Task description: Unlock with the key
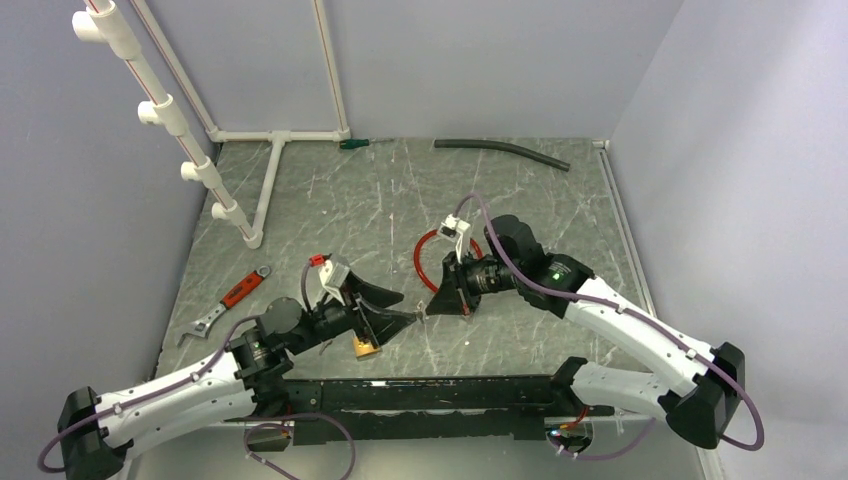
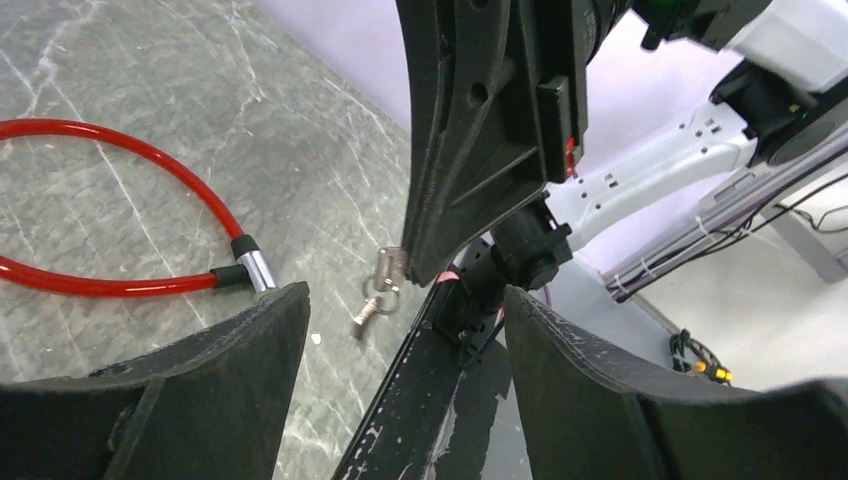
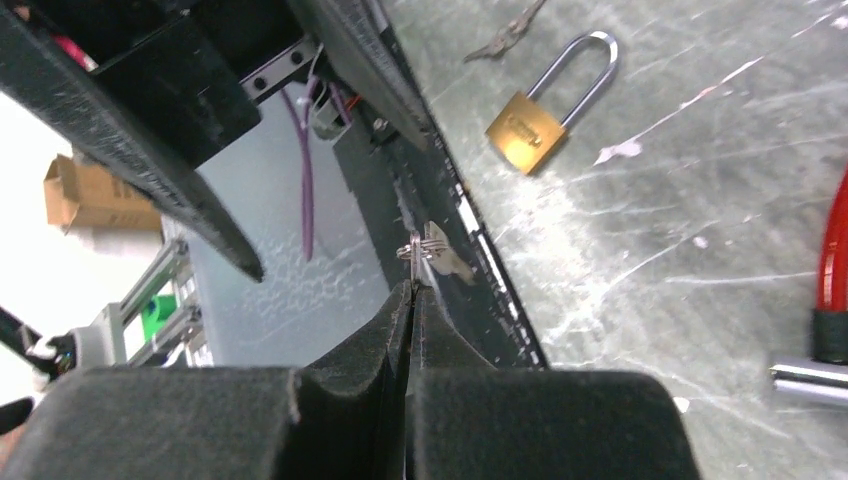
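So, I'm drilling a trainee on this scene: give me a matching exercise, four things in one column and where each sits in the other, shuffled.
Things
1. keys
2. padlock
3. red cable lock
4. wrench

Places
a. on the table, near its left edge
b. pinched in the right pincer
c. on the table, on the far side of the right pincer
d. on the table, by the left pincer

Pairs: 1-b, 2-d, 3-c, 4-a.
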Motion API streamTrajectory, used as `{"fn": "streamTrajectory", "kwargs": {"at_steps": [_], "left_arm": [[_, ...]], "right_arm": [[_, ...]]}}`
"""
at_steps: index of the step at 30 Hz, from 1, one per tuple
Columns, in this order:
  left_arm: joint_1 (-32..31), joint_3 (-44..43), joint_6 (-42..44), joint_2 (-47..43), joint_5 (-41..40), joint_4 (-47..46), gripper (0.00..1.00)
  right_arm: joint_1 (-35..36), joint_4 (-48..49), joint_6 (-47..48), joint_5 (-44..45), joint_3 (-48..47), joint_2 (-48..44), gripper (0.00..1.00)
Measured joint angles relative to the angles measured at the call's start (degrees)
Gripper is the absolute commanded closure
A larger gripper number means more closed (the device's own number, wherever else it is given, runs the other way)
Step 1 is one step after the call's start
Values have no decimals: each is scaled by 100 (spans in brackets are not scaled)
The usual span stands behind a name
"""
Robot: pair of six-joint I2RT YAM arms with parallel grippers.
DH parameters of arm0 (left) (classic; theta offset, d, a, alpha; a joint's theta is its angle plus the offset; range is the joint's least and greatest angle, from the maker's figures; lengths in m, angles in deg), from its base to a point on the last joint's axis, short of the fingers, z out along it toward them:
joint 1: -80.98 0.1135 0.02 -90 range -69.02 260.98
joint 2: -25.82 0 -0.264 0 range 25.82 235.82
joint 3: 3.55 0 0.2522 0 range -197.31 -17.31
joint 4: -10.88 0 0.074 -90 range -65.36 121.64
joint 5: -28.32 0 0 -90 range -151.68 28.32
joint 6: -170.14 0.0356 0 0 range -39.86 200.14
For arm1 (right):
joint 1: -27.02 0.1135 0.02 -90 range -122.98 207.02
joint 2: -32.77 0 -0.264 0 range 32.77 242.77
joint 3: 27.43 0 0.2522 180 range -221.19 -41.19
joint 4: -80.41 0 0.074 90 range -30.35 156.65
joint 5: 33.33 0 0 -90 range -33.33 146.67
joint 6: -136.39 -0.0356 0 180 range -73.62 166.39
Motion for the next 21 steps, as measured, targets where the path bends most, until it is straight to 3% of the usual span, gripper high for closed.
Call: {"fn": "streamTrajectory", "kwargs": {"at_steps": [5, 11, 14, 21], "left_arm": [[35, 0, 343, 195, 433, 151, 30], [238, 0, 365, 855, 1467, -101, 45], [337, 2, 299, 1067, 1895, -240, 44], [426, 57, 232, 813, 2339, -433, 55]], "right_arm": [[330, -568, 92, -203, -337, 101, 100], [815, -1062, 286, -55, -525, 234, 100], [883, -1193, 323, 20, -525, 321, 100], [1012, -1224, 413, 4, -570, 398, 100]]}}
